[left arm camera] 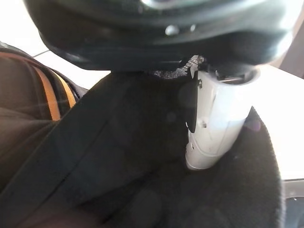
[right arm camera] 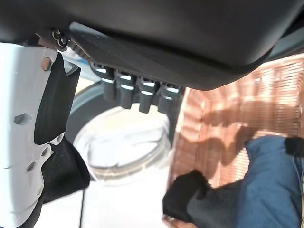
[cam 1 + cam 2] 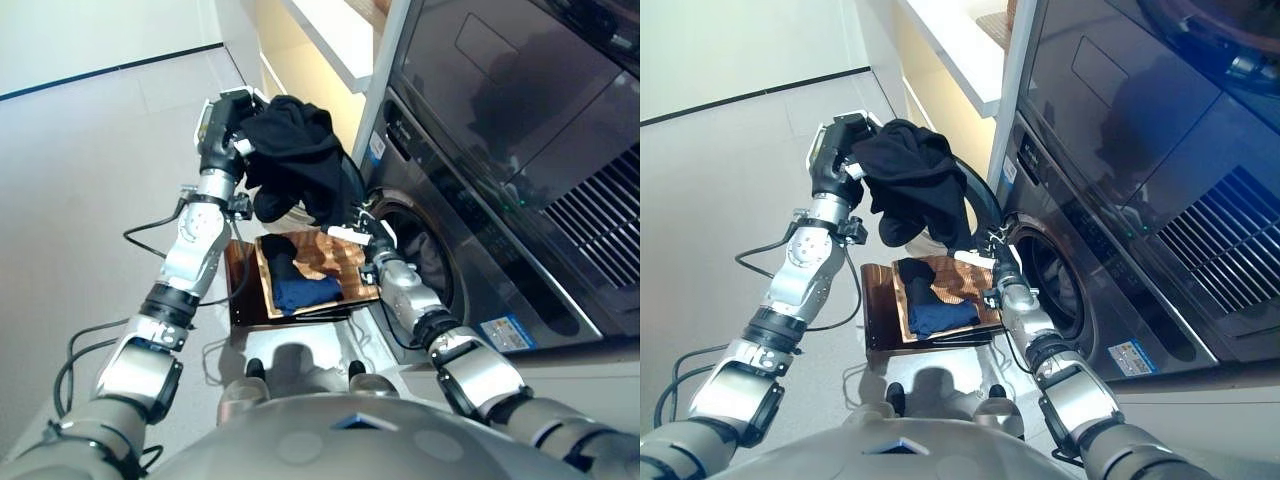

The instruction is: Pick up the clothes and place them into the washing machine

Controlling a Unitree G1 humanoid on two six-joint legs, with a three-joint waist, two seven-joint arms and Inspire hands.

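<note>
My left hand (image 3: 222,125) is raised high and shut on a black garment (image 3: 295,150), which hangs bunched in front of the washing machine (image 3: 480,150), just left of its round opening (image 3: 425,255). The same black garment (image 1: 118,156) fills the left wrist view under the white-covered thumb (image 1: 213,123). Lower down, my right hand (image 3: 378,250) sits at the opening's left rim, beside the machine's open glass door (image 2: 123,142); its fingers (image 2: 137,92) look relaxed and hold nothing. A wicker basket (image 3: 345,262) on the floor holds a blue garment (image 3: 305,292) and a dark one (image 3: 280,255).
The basket rests on a dark brown board (image 3: 240,290) close to the machine's front. A pale counter (image 3: 330,35) juts out above, left of the machine. Open grey floor (image 3: 90,160) stretches to the left.
</note>
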